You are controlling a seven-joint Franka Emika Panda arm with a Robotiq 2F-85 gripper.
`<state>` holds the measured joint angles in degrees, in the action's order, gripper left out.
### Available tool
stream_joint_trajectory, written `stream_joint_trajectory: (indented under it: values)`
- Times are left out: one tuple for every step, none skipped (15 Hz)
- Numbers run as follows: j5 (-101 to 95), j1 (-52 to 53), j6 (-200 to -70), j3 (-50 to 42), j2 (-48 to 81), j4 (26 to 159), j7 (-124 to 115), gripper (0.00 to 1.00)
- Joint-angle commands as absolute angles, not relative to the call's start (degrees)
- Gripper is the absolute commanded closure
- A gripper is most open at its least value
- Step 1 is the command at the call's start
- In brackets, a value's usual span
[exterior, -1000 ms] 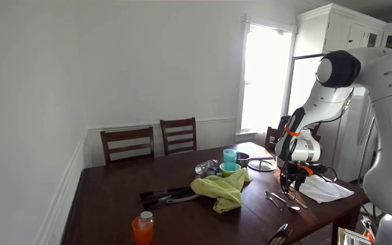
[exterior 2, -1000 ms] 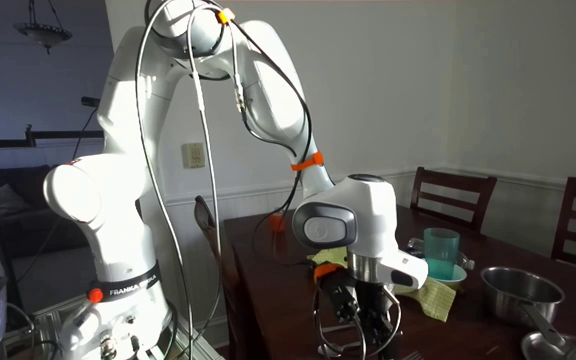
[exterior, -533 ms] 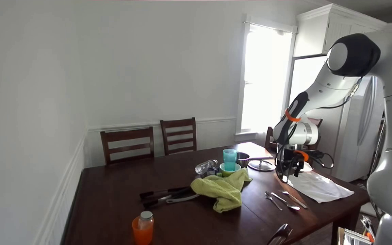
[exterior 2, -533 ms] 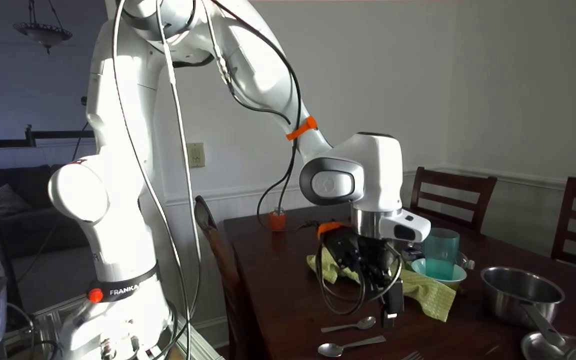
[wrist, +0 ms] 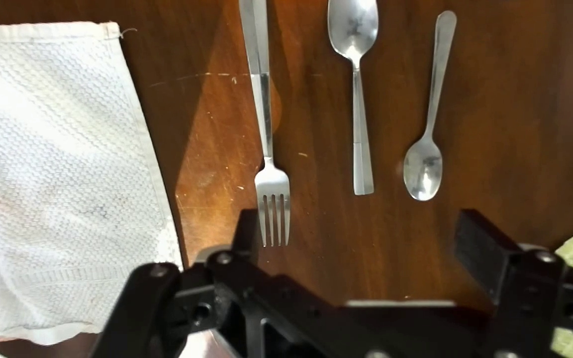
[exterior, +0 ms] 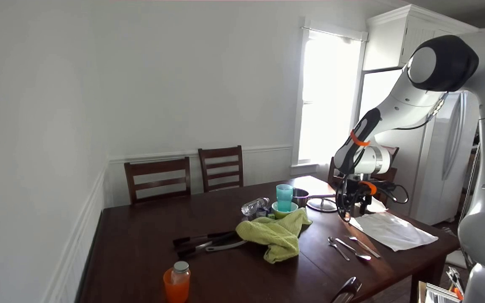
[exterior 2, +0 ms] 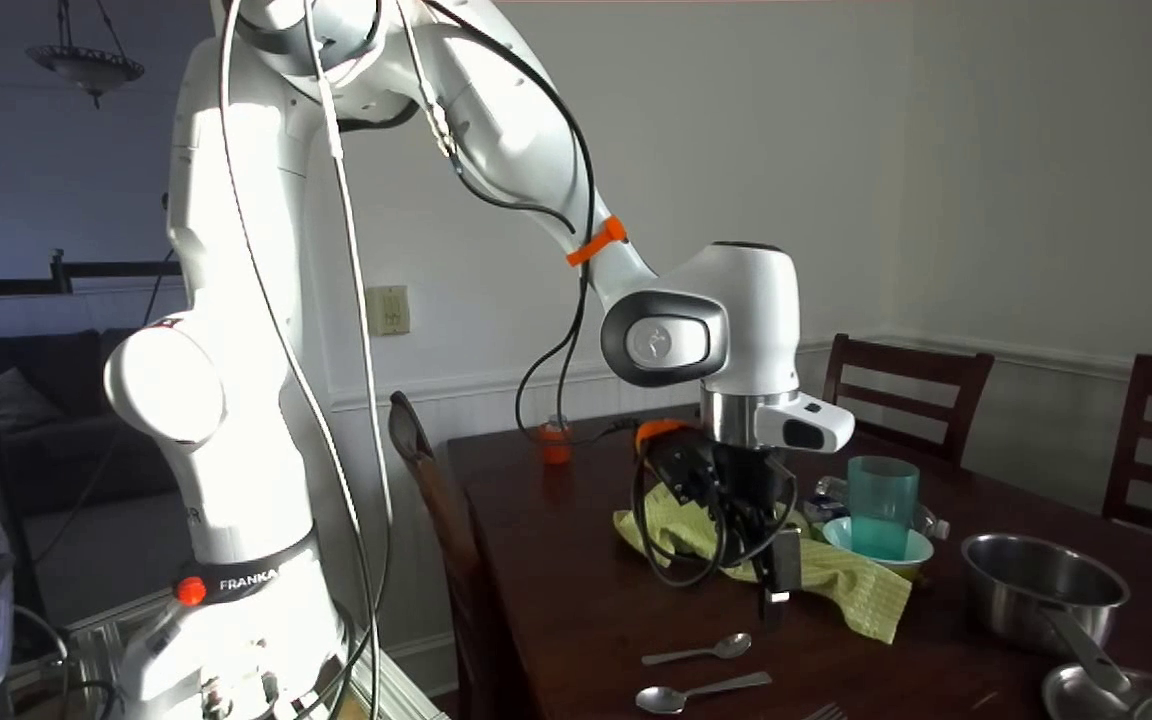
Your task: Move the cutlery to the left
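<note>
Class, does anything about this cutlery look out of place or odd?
Yes: in the wrist view, the larger spoon, between the fork and the smaller spoon, looks reversed; its head points the opposite way from theirs.

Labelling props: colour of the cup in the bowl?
Cup: translucent teal, clearest in an exterior view.

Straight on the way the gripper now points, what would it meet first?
Pointing down, the gripper would probably meet the tabletop first; but the fork appears beside one finger in the wrist view and might be clipped. Depth is unclear.
</note>
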<state>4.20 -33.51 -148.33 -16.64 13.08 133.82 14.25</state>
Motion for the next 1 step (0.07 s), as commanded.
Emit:
stream_joint_trajectory:
  values:
    - [4.67,-32.13,-148.20,-18.02,13.11,133.79,14.54,0.00]
